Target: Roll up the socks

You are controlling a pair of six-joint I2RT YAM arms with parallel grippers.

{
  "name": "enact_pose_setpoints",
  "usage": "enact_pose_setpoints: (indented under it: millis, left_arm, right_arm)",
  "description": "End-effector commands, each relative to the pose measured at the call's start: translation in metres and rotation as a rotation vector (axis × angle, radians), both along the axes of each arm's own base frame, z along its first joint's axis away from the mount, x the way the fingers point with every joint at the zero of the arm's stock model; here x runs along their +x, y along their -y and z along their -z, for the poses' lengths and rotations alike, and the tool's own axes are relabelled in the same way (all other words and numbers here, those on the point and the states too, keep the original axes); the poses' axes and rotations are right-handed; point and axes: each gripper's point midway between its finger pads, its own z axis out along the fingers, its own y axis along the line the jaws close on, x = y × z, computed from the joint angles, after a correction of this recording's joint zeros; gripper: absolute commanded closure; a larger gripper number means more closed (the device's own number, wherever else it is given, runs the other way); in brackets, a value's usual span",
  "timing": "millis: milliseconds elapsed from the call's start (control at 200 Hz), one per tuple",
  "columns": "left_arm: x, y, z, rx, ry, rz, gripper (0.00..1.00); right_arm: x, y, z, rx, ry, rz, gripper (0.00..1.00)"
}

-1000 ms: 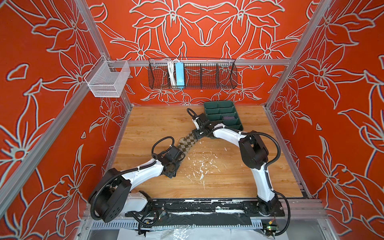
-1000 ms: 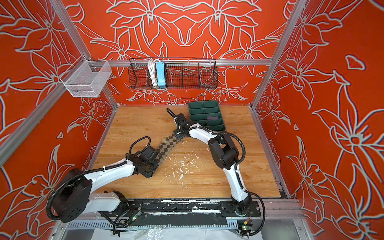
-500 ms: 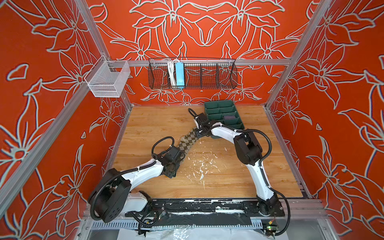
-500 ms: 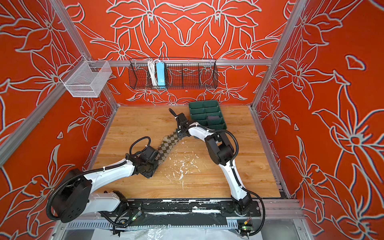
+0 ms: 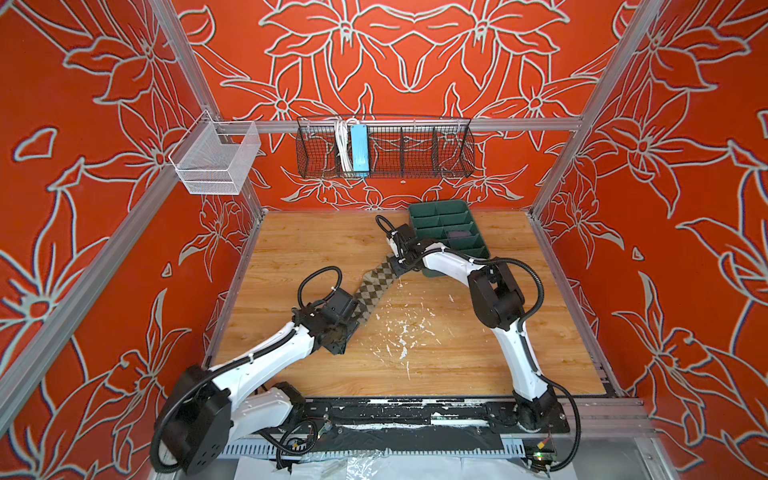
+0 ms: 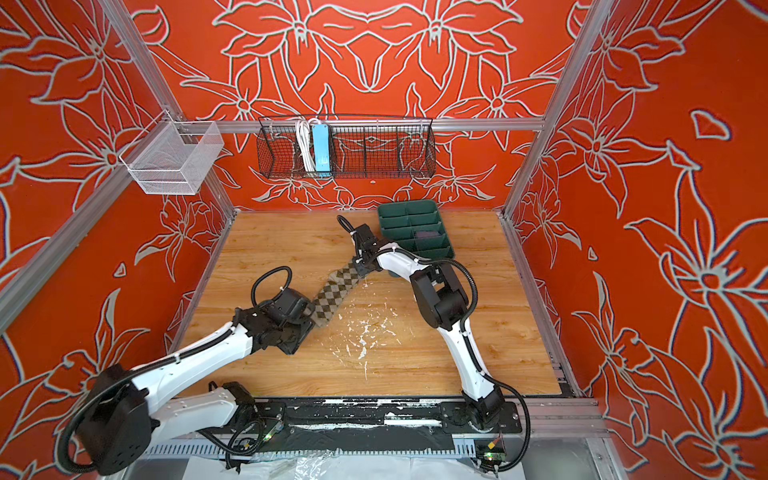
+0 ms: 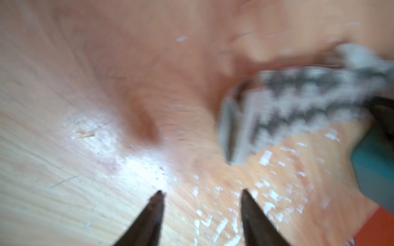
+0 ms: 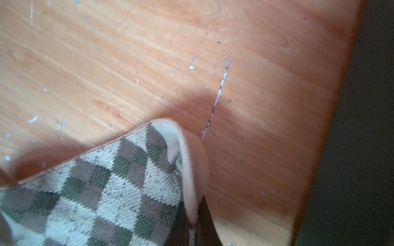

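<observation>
A beige sock with olive-brown argyle diamonds (image 5: 372, 291) (image 6: 332, 293) lies stretched diagonally on the wooden table in both top views. My right gripper (image 5: 395, 266) (image 8: 191, 225) is shut on the sock's far end, pinching its beige edge (image 8: 187, 170). My left gripper (image 5: 347, 322) (image 7: 202, 191) is open just beside the sock's near end. Nothing is between its fingers, and the blurred sock (image 7: 298, 102) lies ahead and off to one side. A dark purple bundle (image 5: 461, 237), perhaps the other sock, sits in a compartment of the green tray.
The green divided tray (image 5: 440, 208) (image 6: 409, 205) stands at the back right, right behind my right wrist. White scuff marks (image 5: 403, 328) cover the table's middle. A black wire basket (image 5: 386, 145) and a white mesh bin (image 5: 216, 160) hang on the walls.
My left gripper has opened and let go of the sock's near end. My right gripper has closed on the far end, and its elbow has shifted.
</observation>
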Motion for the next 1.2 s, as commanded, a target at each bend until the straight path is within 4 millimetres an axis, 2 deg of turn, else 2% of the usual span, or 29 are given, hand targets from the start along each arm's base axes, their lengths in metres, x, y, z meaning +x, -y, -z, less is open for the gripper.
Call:
enact_pose_setpoints:
  millis: [0, 110, 215, 265, 350, 425, 530, 621, 761, 881, 1011, 1196]
  left_arm:
    - [0.008, -0.014, -0.036, 0.113, 0.131, 0.112, 0.33]
    - [0.025, -0.005, -0.065, 0.181, 0.306, 0.293, 0.22]
    - [0.037, 0.011, -0.073, 0.249, 0.385, 0.478, 0.22]
    - [0.041, 0.015, -0.058, 0.288, 0.33, 0.535, 0.25]
    - [0.047, 0.023, -0.041, 0.289, 0.276, 0.572, 0.41]
    - [0.052, 0.036, -0.027, 0.225, 0.287, 0.567, 0.52]
    - [0.061, 0.05, -0.012, 0.137, 0.34, 0.52, 0.56]
    - [0.065, 0.046, 0.008, 0.152, 0.301, 0.485, 0.61]
    - [0.055, 0.028, 0.045, 0.221, 0.155, 0.416, 0.68]
    - [0.039, 0.016, 0.069, 0.221, 0.069, 0.357, 0.7]
    - [0.019, 0.012, 0.083, 0.187, -0.009, 0.331, 0.71]
    - [-0.001, 0.019, 0.092, 0.127, -0.045, 0.301, 0.72]
  right_arm:
    - [-0.015, 0.021, 0.027, -0.137, -0.063, -0.061, 0.95]
    - [-0.016, 0.028, 0.03, -0.178, -0.058, -0.088, 0.95]
    - [-0.019, 0.026, 0.03, -0.172, -0.062, -0.106, 0.95]
    - [-0.02, 0.024, 0.03, -0.16, -0.066, -0.112, 0.95]
    - [-0.021, 0.02, 0.03, -0.141, -0.074, -0.12, 0.95]
    - [-0.022, 0.018, 0.03, -0.13, -0.081, -0.124, 0.95]
    - [-0.024, 0.017, 0.03, -0.121, -0.09, -0.127, 0.95]
    - [-0.025, 0.015, 0.03, -0.11, -0.095, -0.127, 0.95]
    - [-0.025, 0.012, 0.028, -0.095, -0.098, -0.129, 0.95]
    - [-0.024, 0.012, 0.027, -0.098, -0.096, -0.134, 0.95]
    - [-0.02, 0.011, 0.027, -0.108, -0.096, -0.135, 0.95]
    - [-0.013, 0.009, 0.032, -0.125, -0.106, -0.138, 0.93]
